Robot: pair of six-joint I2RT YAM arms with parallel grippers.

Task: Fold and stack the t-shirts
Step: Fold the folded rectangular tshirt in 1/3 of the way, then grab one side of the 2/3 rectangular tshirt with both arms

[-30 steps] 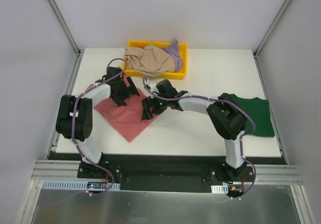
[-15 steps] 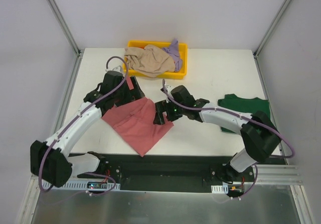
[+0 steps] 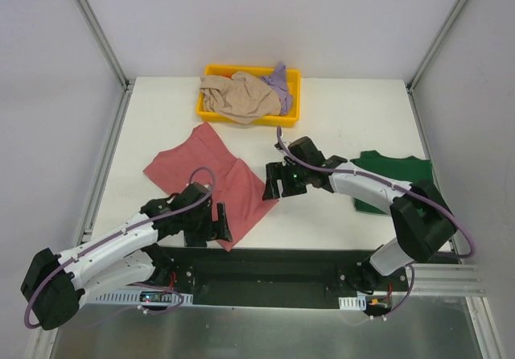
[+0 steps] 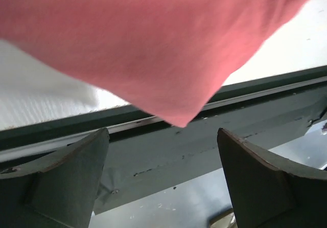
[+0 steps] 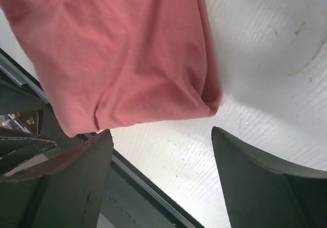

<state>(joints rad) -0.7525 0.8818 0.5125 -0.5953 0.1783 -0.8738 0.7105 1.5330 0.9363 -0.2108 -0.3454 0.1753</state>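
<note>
- Lying in front of the yellow tray and a little to its left, the rose-red shirt is spread on the white table as a folded, slanted rectangle. Its corner farthest from the tray reaches the table's front edge.
- The left gripper sits at that far corner. In the wrist view its fingers stand wide apart with nothing held, and the shirt's tip shows above the gap.
- The right gripper is in front of the tray's right half, at the shirt's right corner. Its fingers are spread wide and hold nothing.
- The dark green shirt lies flat to the right of the tray and nearer the arms, partly under the right arm.
- The beige shirt is crumpled inside the tray, spilling over its front-left rim.
- The lavender shirt is bunched in the tray's right part.
</note>
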